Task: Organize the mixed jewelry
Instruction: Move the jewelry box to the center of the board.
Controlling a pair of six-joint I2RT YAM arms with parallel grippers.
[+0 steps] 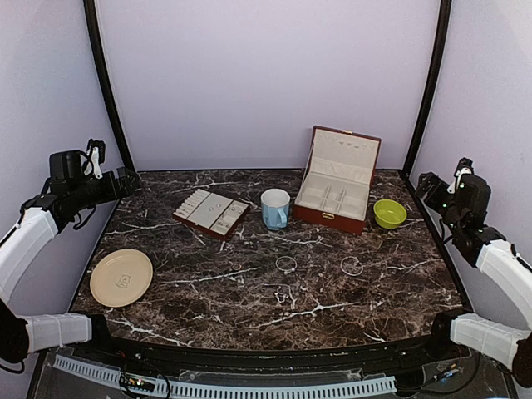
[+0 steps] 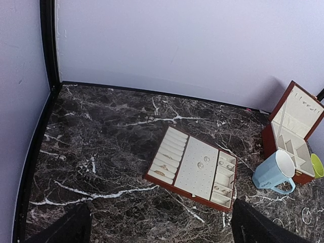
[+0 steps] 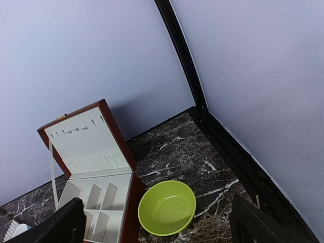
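We see left pincer (image 2: 161,208) spread empty, right pincer (image 3: 157,202) spread empty, silvery bangles (image 1: 287,263) loose on the tabletop (image 1: 208,307).

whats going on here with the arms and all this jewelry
Nothing is being handled yet. Both arms are raised at either side, left gripper and right gripper open and empty. Two bangles lie loose on the table; a few small pieces sit in the slotted tray, and the jewelry box stands open.
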